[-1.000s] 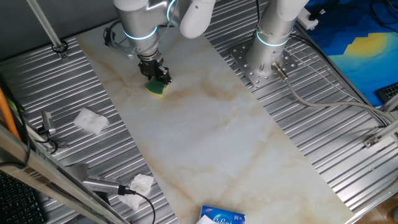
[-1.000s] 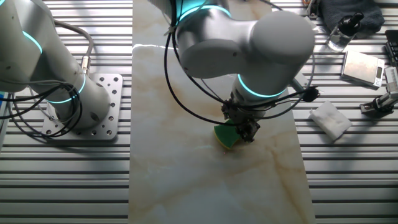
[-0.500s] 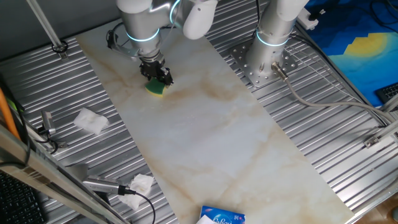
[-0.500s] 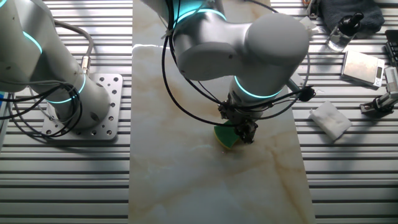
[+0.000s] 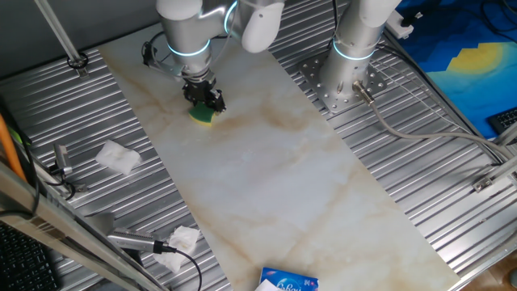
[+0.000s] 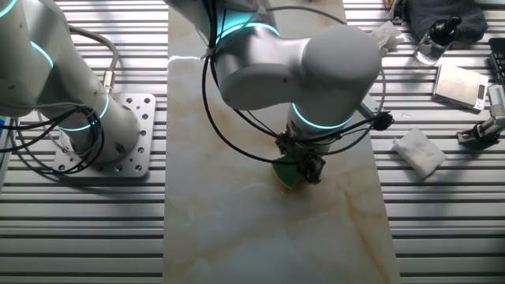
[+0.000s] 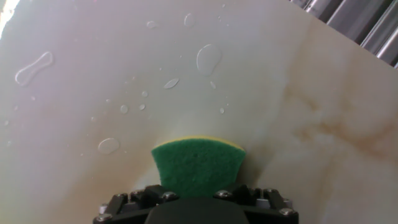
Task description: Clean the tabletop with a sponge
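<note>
The off-white marble tabletop [image 5: 266,170] runs down the middle in both fixed views [image 6: 237,229]. My gripper [image 5: 203,99] is shut on the yellow-and-green sponge [image 5: 202,115] and presses it onto the slab near its far left end. The other fixed view shows the gripper [image 6: 304,167] over the sponge [image 6: 286,175]. In the hand view the sponge [image 7: 198,167] sticks out from the gripper [image 7: 198,194], green side up, with water drops [image 7: 208,59] on the slab [image 7: 323,74] ahead.
Crumpled white tissues [image 5: 118,157] [image 5: 182,239] lie on the ribbed grey metal left of the slab, another [image 6: 419,151] shows in the other fixed view. A second arm's base [image 5: 347,73] stands to the right. A blue-white packet [image 5: 288,282] lies at the near end.
The gripper with the sponge has stayed almost in place on the slab; the arm above leaned slightly toward the second arm.
</note>
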You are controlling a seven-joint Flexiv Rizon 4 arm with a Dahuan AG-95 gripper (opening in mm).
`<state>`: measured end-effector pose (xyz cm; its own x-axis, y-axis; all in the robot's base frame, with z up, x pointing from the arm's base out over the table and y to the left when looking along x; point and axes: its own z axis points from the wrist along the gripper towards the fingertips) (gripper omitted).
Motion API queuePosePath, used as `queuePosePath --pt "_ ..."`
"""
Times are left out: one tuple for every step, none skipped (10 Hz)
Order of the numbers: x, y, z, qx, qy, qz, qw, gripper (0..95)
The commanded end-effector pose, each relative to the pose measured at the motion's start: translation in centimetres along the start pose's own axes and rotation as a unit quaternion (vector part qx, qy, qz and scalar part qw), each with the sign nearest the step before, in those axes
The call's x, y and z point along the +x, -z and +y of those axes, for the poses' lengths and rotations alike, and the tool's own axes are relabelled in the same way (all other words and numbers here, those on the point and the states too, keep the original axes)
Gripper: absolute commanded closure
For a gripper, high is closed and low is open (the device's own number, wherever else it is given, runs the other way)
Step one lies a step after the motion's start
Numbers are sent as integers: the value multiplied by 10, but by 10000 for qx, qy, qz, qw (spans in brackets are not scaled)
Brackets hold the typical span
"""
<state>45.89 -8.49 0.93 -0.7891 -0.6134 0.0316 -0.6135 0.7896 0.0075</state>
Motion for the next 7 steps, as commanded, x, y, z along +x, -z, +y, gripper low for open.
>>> queuePosePath --pt "-1 -2 -1 15 -6 -10 10000 380" --pt "-1 -2 -1 20 -14 -7 10000 380" --pt "-1 -2 -1 28 -39 0 10000 570" --pt "-1 -2 -1 29 -61 1 10000 760" --pt "-1 -2 -1 32 -72 3 10000 760" --pt "-1 -2 -1 33 -81 4 10000 760" --pt "-1 -2 -1 34 -83 5 10000 760"
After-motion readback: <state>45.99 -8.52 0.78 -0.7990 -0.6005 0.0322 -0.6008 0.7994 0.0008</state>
